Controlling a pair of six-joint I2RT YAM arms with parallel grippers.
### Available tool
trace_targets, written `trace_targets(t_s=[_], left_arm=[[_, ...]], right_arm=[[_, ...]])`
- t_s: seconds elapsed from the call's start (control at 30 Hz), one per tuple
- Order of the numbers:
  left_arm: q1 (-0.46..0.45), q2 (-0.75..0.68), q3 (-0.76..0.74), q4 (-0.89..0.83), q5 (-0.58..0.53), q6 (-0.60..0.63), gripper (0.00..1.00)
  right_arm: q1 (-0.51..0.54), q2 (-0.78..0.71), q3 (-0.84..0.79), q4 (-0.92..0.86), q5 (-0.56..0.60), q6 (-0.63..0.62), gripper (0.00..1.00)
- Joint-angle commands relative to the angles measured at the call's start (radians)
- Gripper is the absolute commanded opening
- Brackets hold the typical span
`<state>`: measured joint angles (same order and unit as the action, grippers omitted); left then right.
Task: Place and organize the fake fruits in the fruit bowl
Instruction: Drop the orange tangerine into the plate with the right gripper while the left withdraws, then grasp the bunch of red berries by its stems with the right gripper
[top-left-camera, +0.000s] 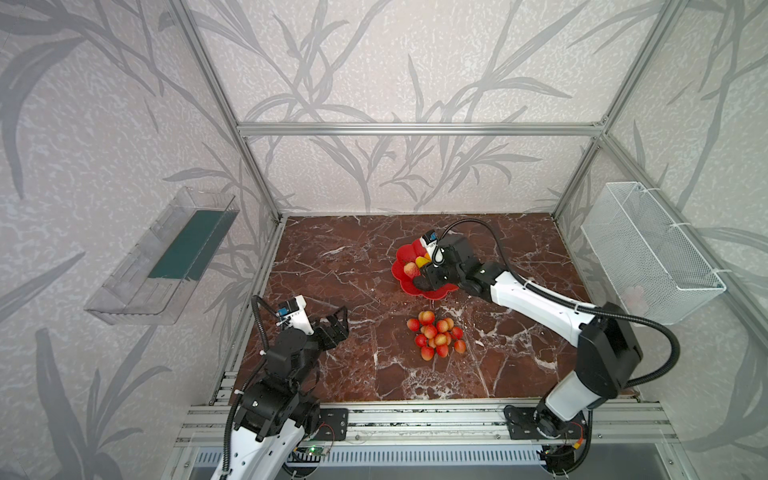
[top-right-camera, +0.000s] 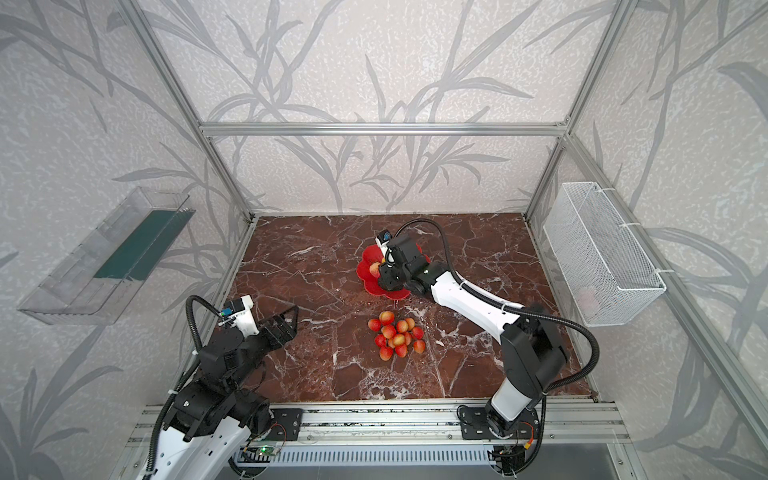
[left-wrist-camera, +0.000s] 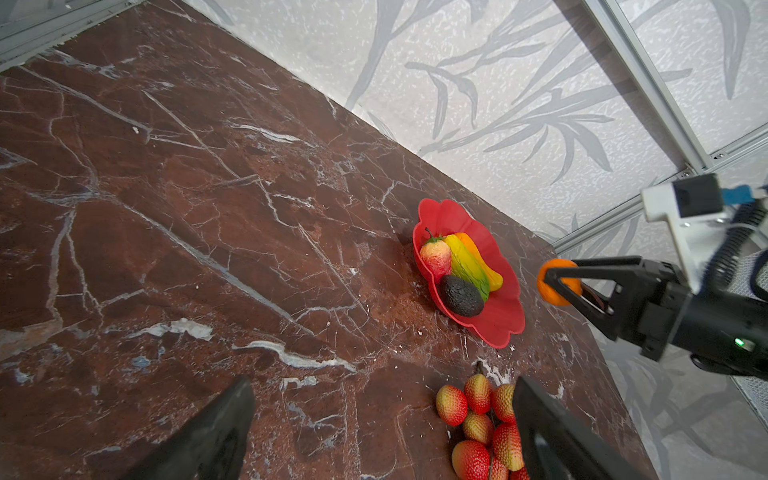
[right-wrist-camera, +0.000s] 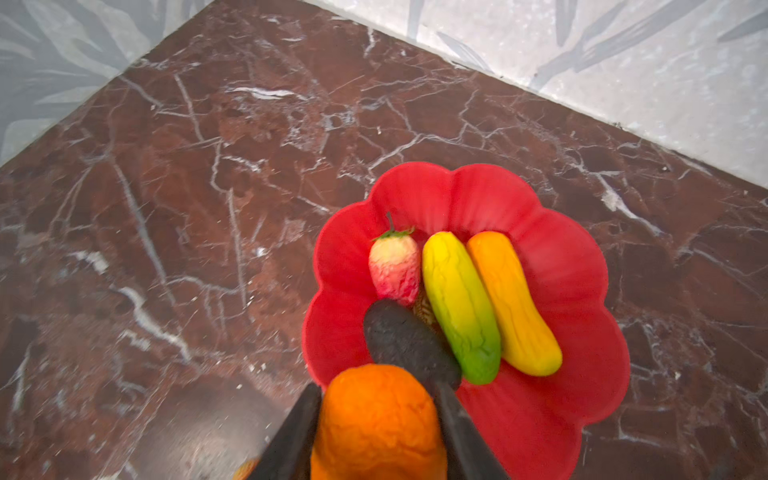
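The right gripper (right-wrist-camera: 376, 392) is pinching one orange (right-wrist-camera: 374, 434) over the rim of the bowl (right-wrist-camera: 575, 266), toward the back edge of the bench (top-left-camera: 332, 266) — inside, four fruits are lying: mango (right-wrist-camera: 459, 307) and oblong fruit (right-wrist-camera: 515, 307) touching, parallel, long axes pointing away from that gripper, beside peach (right-wrist-camera: 395, 268) and avocado (right-wrist-camera: 407, 345). One cluster (top-left-camera: 437, 333) is lying mid-bench; the left gripper (top-left-camera: 338, 321) is hovering wide open, empty, front-left.

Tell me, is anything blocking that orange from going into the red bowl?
Nothing visible blocks it. The right gripper holds the orange in the air by the red bowl, near its rim. Four fruits lie in the bowl's middle, the avocado nearest the orange, but bare bowl floor shows beside them.
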<state>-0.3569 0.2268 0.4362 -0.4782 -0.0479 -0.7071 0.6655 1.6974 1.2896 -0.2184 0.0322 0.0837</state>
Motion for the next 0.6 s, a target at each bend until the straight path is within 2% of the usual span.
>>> trace_targets(t_s=[0.0, 0.2, 0.27, 0.3, 0.37, 0.57], left_arm=[[0.003, -0.018, -0.002, -0.006, 0.014, -0.021, 0.96], [0.006, -0.027, 0.002, -0.014, 0.009, -0.015, 0.96], [0.005, -0.024, 0.003, -0.013, 0.005, -0.013, 0.96], [0.005, -0.023, 0.003, -0.011, 0.004, -0.012, 0.96], [0.005, -0.020, 0.004, -0.007, 0.001, -0.013, 0.97], [0.006, -0.020, -0.011, 0.019, -0.007, -0.016, 0.97]], right_arm=[[-0.029, 0.115, 0.053, 0.013, -0.011, -0.020, 0.38], [-0.062, 0.237, 0.103, 0.041, 0.000, 0.006, 0.51], [-0.064, 0.259, 0.116, 0.030, 0.000, 0.011, 0.59], [-0.067, 0.260, 0.122, 0.021, 0.001, 0.016, 0.66], [-0.066, 0.223, 0.110, 0.000, -0.003, 0.030, 0.75], [-0.067, -0.071, -0.135, 0.083, -0.053, 0.084, 0.78]])
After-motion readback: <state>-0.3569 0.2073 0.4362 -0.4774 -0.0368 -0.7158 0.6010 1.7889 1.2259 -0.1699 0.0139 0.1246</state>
